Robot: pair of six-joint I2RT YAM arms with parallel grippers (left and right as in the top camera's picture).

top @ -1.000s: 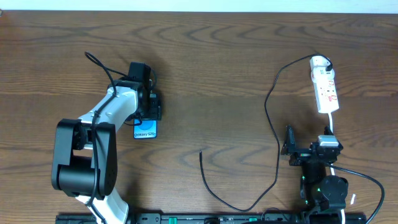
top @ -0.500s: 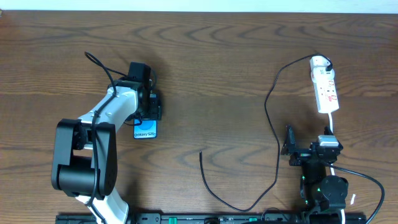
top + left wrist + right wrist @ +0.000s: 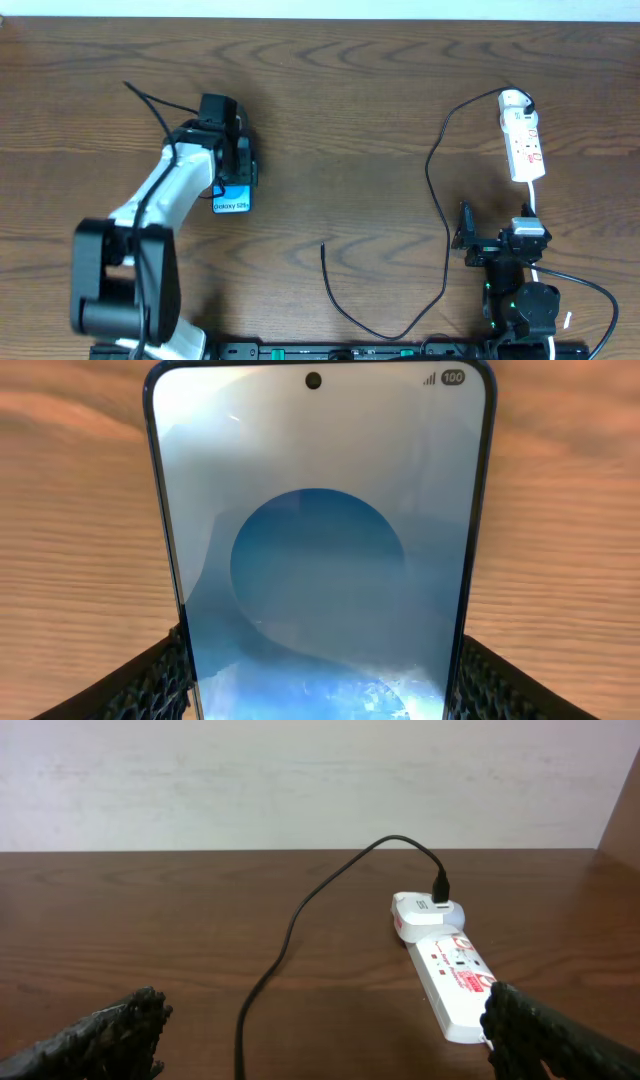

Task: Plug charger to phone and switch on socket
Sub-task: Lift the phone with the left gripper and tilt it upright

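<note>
Now the left jaws clamp the phone [image 3: 320,540]; right jaws gape facing the socket [image 3: 452,975], charger [image 3: 430,170] slack on bench [image 3: 350,120].

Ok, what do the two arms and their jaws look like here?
The left arm has white tubular links between black joints, with a thin black cable looping off its wrist. The right arm is mostly black, with a pale grey block and small green lights. Both pairs of jaws are black with a cross-hatched texture.

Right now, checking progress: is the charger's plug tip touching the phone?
Apart. The overhead view shows bare table between the charger tip and the phone.
</note>
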